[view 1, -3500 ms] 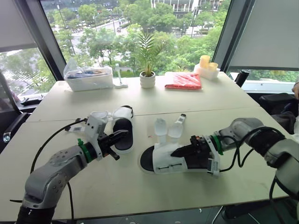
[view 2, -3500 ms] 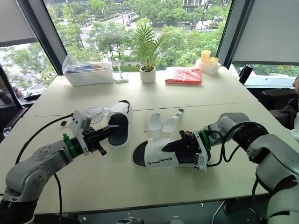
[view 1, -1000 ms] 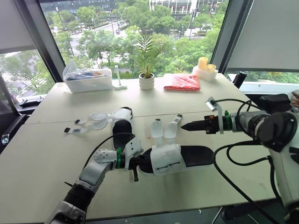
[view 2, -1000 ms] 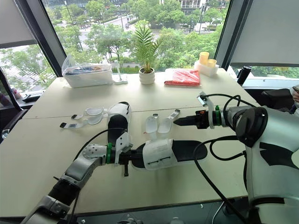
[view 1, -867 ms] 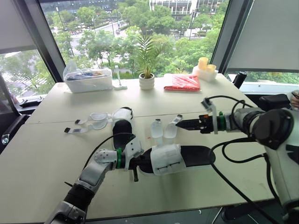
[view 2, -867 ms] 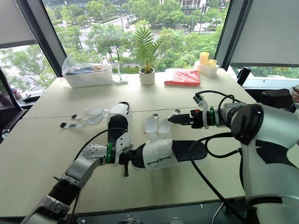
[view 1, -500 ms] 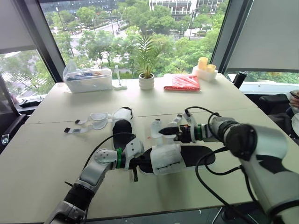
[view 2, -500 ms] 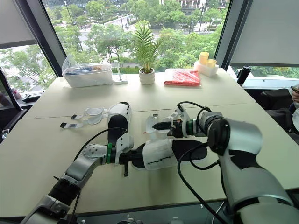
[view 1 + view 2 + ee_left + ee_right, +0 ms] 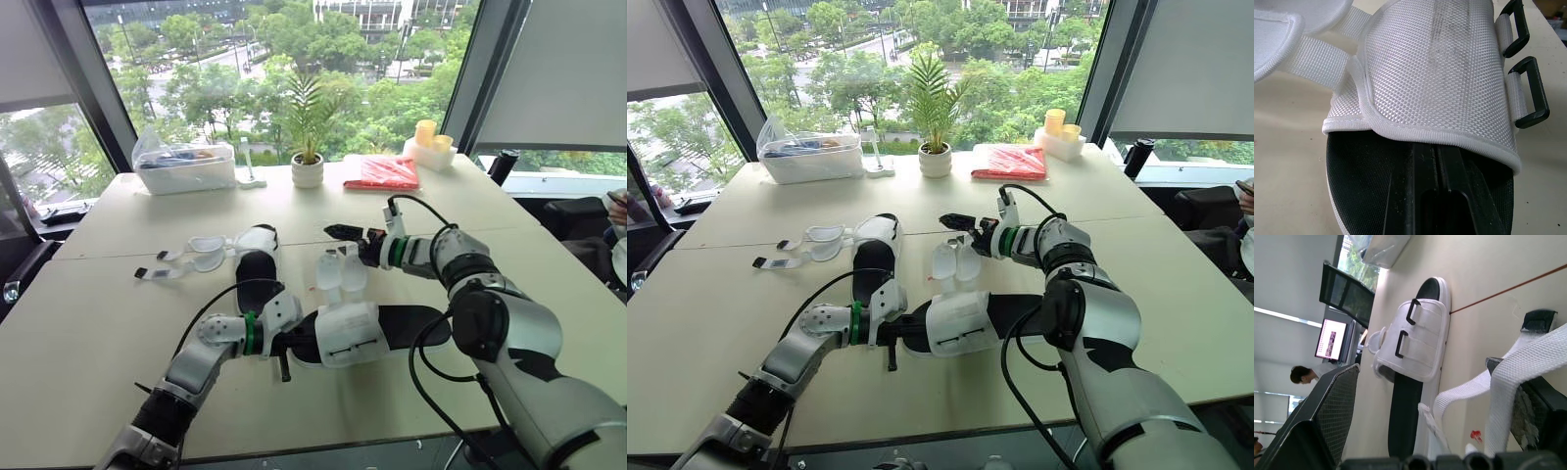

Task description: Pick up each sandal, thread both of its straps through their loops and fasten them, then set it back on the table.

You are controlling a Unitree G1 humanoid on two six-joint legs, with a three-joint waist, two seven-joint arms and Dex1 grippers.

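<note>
Left wrist view looks straight down the left fingers [image 9: 1442, 196], which are closed together on the black sole at the toe of the near sandal [image 9: 348, 333]. That sandal lies flat on the surface [image 9: 118, 294], with its white upper just ahead of the fingertips. Its two black loops [image 9: 1528, 93] hang empty at the edge of the upper. Both straps [image 9: 340, 270] are unfastened and lie spread on the surface on the far side of the sandal.

The right gripper [image 9: 948, 221] hovers over those straps. In the right wrist view its fingers [image 9: 1327, 421] stand wide apart, and white webbing [image 9: 1508, 396] runs against one of them without being clamped.

Judging from this, the main risk is a poor catch. The webbing sits off-centre in the gap, so closing could push it aside, or trap both straps because they lie side by side. A hard pull toward the loops could also twist the sandal out from under the left fingers.

The far sandal [image 9: 257, 264] waits with its own straps loose. I cannot tell whether the two white bands at the right fingers are one strap or two. The underside of the left fingers is hidden.
</note>
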